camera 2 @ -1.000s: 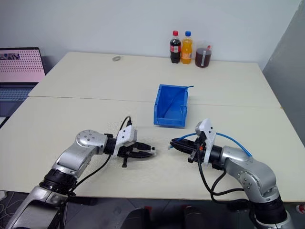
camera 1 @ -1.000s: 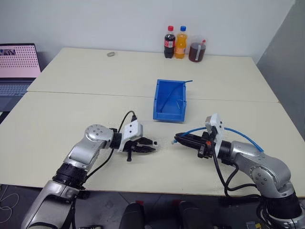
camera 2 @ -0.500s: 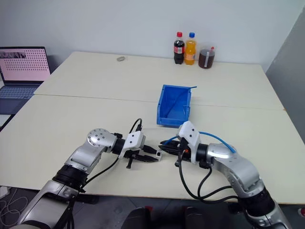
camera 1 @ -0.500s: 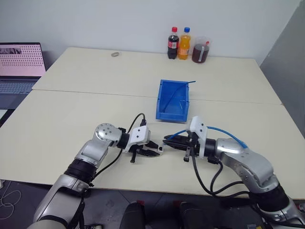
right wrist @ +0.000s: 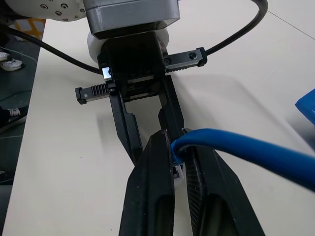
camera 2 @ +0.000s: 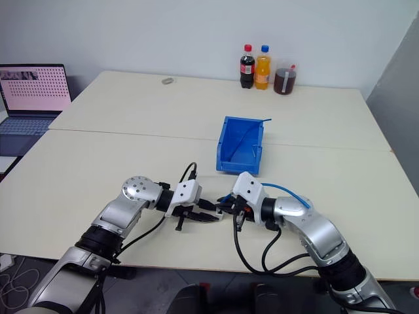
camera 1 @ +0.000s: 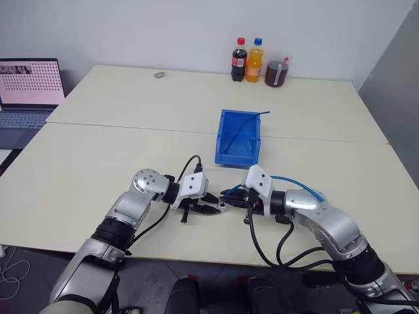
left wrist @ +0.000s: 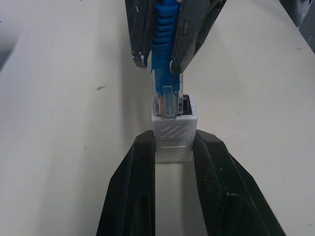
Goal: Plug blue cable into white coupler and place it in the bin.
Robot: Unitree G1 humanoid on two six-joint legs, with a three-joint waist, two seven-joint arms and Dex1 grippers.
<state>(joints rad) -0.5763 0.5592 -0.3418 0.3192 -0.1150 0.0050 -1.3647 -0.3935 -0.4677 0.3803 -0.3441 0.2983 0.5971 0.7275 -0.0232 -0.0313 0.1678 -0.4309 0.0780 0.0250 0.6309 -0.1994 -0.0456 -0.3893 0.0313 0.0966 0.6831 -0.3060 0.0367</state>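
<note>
Table (camera 1: 98, 150) first: your bin (camera 1: 238, 137) waits beyond both arms. Nearer you, the left tool (left wrist: 173, 147) is clamped on the white coupler (left wrist: 172, 132), socket facing the right tool (left wrist: 160, 61), which pinches the blue cable (right wrist: 236, 147). The plug lies slightly off the socket's line, the plug tip at the socket mouth; line it up, then push straight in.

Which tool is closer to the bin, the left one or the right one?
Right. The right tool, holding the cable, sits just in front of the bin. The left tool, gripping the coupler, is slightly farther and more to the left.
</note>
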